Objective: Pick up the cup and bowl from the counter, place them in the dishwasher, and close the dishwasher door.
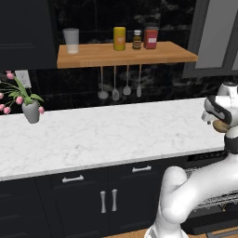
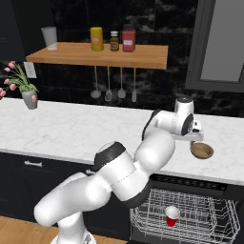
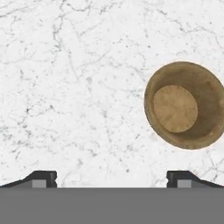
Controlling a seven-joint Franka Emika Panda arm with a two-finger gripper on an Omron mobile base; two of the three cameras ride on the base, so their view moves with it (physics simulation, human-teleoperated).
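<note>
The tan-brown bowl [image 3: 183,105] sits upright on the white marble counter [image 1: 102,135] near its right end, above the dishwasher [image 2: 190,183]. My gripper [image 3: 111,177] hovers over the counter just beside the bowl [image 2: 202,151], open, with nothing between its fingers. From the left base view the bowl [image 1: 221,125] peeks out under the hand [image 1: 214,111]. The red cup [image 2: 172,215] stands in the grey wire rack [image 2: 209,214] of the dishwasher, which is pulled out below the counter edge. The dishwasher door is partly in view, folded down open below the rack.
A grey vase with pink flowers [image 1: 30,110] stands at the counter's left. A wooden shelf [image 1: 125,53] above holds a frosted tumbler [image 1: 71,41] and jars. Utensils [image 1: 115,83] hang under it. Navy cabinets [image 1: 107,195] lie below the counter.
</note>
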